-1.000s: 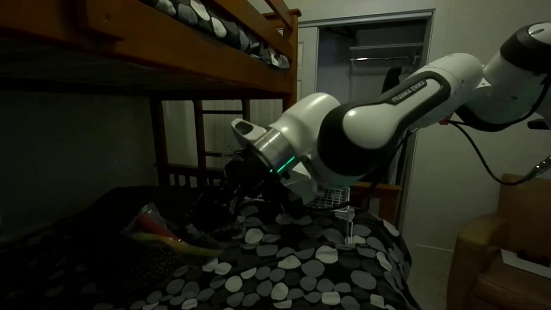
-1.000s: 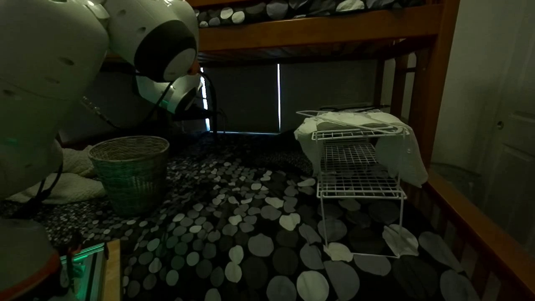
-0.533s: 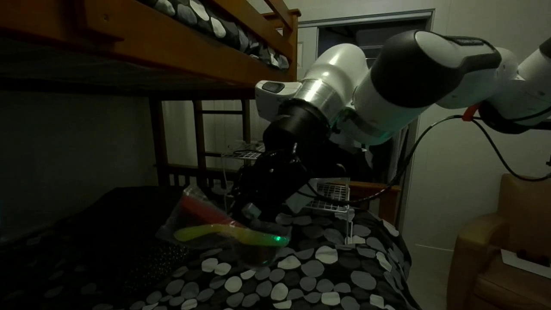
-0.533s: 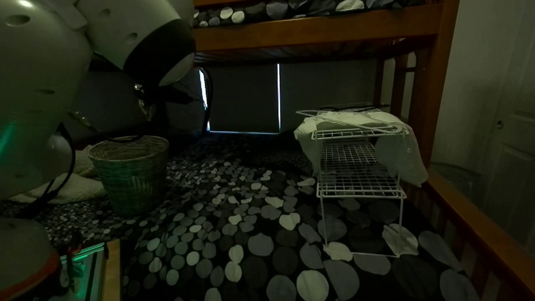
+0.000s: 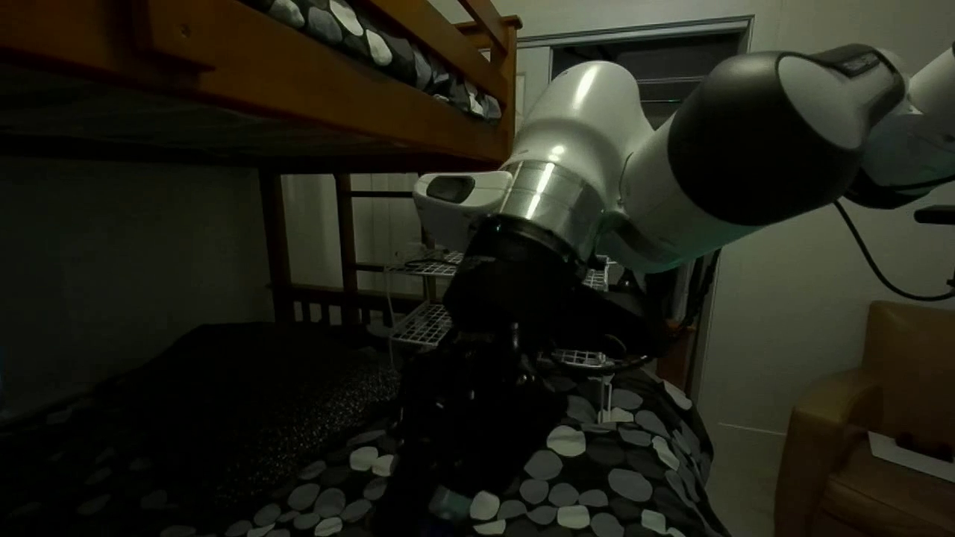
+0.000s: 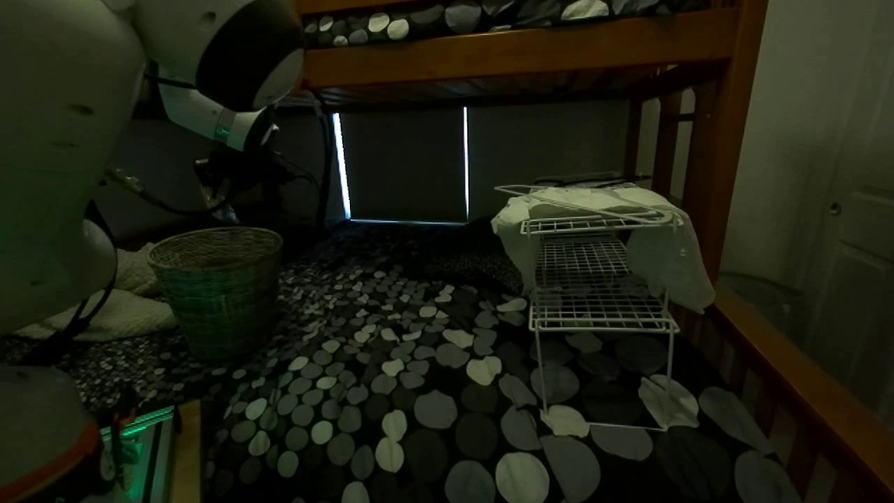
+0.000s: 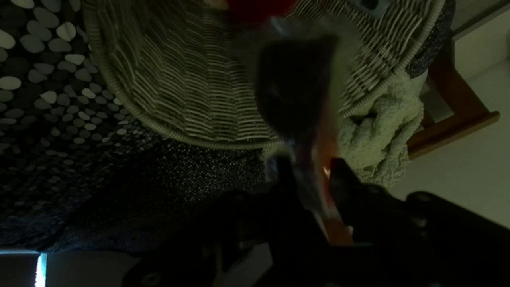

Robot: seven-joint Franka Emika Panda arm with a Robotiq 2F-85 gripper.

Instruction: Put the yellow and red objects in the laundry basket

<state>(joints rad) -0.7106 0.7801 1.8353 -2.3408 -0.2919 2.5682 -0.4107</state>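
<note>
Evidently, we are reading the load best from the wrist view: the black end effector (image 7: 312, 169) is clasping a clear plastic package (image 7: 324, 147) with a red-orange strip. The package is showing in front of the mouth of a pale, round, woven wicker basket (image 6: 223, 307), whose deeper inside the wrist view alone is revealing. In an exterior view we are seeing that basket from outside, standing on a black bedcover (image 6: 419, 335) with grey and white spots, well apart from a white wire-grid rack (image 6: 601, 325). A brown leather-look armchair (image 5: 839, 425) is showing in an exterior view alone.

We are losing much to darkness and blur. The package's far end is turning into a dark rounded smear, so we cannot tell whether it is reaching below the rim. A red patch (image 7: 259, 8) and a grey-white object (image 7: 373, 6) are showing against the weave, both cut off by the top edge; we cannot tell whether the red is belonging to the package.

Compared with half a second ago, the end effector is reaching lower in an exterior view, down to the bottom edge, and the package's red and yellow, clear there before, are staying out of sight. Basket and rack are standing unmoved.
</note>
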